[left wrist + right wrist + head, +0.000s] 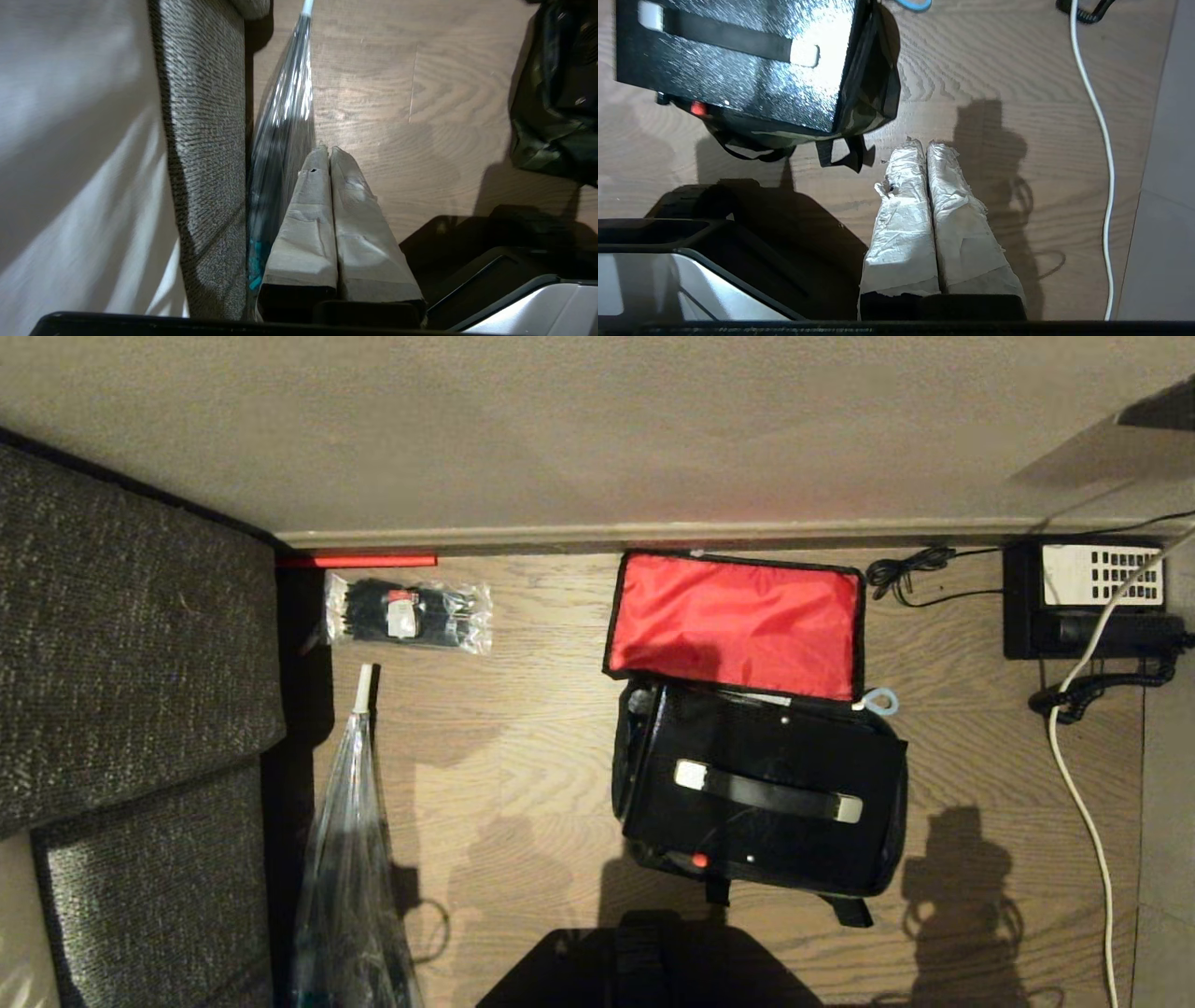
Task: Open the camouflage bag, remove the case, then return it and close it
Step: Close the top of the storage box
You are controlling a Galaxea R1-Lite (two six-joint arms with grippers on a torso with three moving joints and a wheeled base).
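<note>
The camouflage bag (898,821) lies open on the wooden floor, its red-lined lid (735,623) folded back toward the wall. Inside it sits the case (747,756), black with a strap handle and a small red spot. Neither gripper shows in the head view. In the right wrist view my right gripper (923,143) is shut and empty above bare floor, just off a corner of the bag (866,105) holding the case (738,79). My left gripper (328,150) is shut and empty too, with the bag (551,121) off to one side.
A grey sofa (131,644) borders the floor on the left, with a clear plastic umbrella (350,859) beside it and a packet of black ties (408,612) near the wall. A black desk phone (1088,597) and a white cable (1083,803) lie at the right.
</note>
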